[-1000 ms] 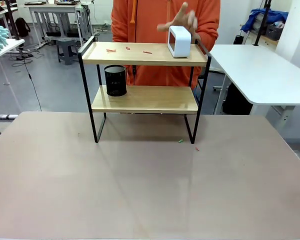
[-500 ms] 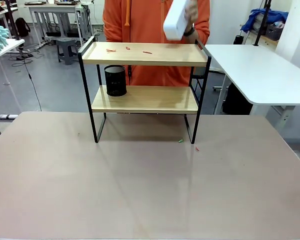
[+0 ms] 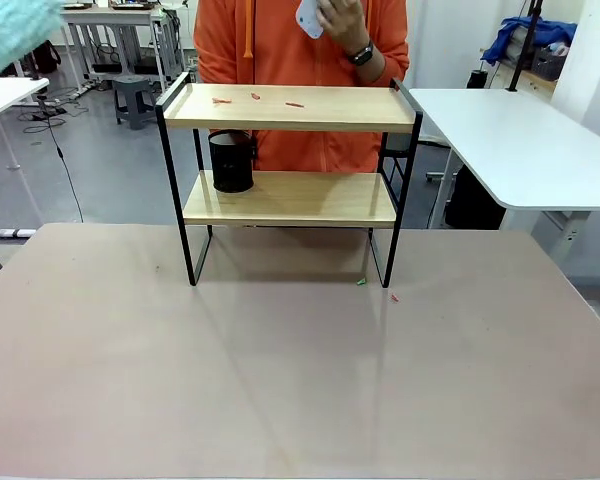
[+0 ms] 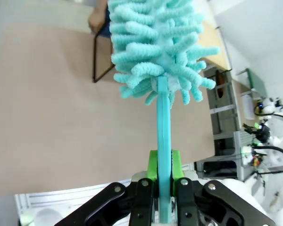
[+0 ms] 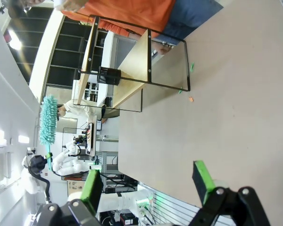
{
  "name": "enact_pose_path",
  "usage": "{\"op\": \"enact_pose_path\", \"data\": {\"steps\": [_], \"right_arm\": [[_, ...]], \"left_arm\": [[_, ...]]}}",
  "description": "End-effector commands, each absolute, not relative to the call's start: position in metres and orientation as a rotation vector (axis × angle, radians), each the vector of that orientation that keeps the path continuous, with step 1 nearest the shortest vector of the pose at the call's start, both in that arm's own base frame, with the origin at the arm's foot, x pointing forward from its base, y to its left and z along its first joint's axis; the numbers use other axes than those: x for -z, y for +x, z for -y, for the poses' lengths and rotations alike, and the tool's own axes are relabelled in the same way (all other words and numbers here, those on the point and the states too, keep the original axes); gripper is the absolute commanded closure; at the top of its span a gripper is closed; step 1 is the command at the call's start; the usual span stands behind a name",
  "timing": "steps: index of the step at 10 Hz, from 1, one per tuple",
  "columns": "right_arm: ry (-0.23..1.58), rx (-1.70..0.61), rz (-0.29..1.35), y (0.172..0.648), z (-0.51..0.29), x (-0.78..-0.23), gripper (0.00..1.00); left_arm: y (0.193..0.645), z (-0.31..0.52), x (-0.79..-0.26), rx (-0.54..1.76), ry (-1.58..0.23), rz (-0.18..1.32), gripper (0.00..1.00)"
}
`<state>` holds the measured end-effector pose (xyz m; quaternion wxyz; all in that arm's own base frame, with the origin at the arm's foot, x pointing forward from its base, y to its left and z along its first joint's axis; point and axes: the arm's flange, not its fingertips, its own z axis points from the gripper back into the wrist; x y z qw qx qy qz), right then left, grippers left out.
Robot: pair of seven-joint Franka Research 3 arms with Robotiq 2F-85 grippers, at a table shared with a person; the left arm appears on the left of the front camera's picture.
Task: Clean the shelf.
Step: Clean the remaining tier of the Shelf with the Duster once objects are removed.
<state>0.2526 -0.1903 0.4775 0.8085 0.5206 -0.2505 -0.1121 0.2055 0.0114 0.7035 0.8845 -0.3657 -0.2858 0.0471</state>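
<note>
Shelf [image 3: 290, 198]: two-tier, light wooden boards, thin black frame, standing upright at far middle of table [image 3: 280, 370].

A cup [image 3: 231, 162] stands lower left on the shelf [image 3: 330, 108].

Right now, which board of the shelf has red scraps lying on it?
The upper board: small red scraps lie on its left half. The lower board carries a black mesh cup, no visible scraps.

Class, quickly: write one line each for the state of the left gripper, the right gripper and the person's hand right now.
Left gripper: shut on the turquoise duster, by its handle.
Right gripper: open, empty.
Person's hand: holding a white object.
</note>
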Motion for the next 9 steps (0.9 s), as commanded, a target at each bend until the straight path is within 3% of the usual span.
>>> {"op": "enact_pose_path", "data": {"steps": [1, 4, 5, 7, 9], "right_arm": [[1.122, 0.221, 0.564, 0.255, 0.19, -0.479, 0.0], [1.122, 0.221, 0.564, 0.255, 0.19, -0.479, 0.0], [1.122, 0.221, 0.564, 0.255, 0.19, -0.479, 0.0], [1.122, 0.221, 0.564, 0.255, 0.19, -0.479, 0.0], [1.122, 0.221, 0.564, 0.255, 0.19, -0.479, 0.0]], "left_arm": [[0.248, 0.036, -0.73, -0.041, -0.724, 0.523, 0.88], [0.302, 0.116, -0.716, 0.001, -0.681, 0.418, 0.88], [0.27, 0.098, -0.721, 0.019, -0.698, 0.464, 0.88], [0.27, 0.098, -0.721, 0.019, -0.698, 0.464, 0.88], [0.303, 0.117, -0.713, 0.043, -0.654, 0.445, 0.88]]}}
